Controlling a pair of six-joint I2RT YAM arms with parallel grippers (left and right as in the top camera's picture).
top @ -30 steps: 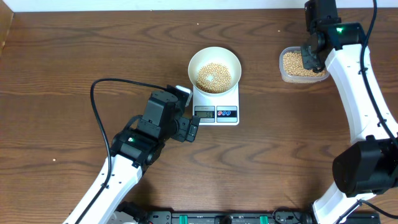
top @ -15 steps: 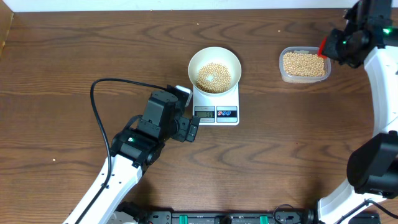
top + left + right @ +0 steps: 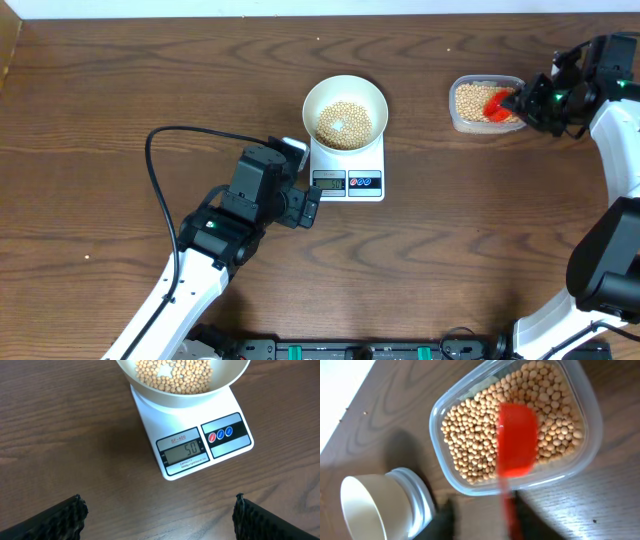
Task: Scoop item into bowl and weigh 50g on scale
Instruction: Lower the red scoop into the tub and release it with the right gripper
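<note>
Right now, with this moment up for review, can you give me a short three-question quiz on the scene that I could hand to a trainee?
1. True or false: the bowl stands on the scale.
2. Where is the red scoop? A: in the bowl. B: over the beans in the clear tub. C: on the table beside the scale.
3. Fill in: the scale's display reads ___.
Key: 1 true; 2 B; 3 50.
</note>
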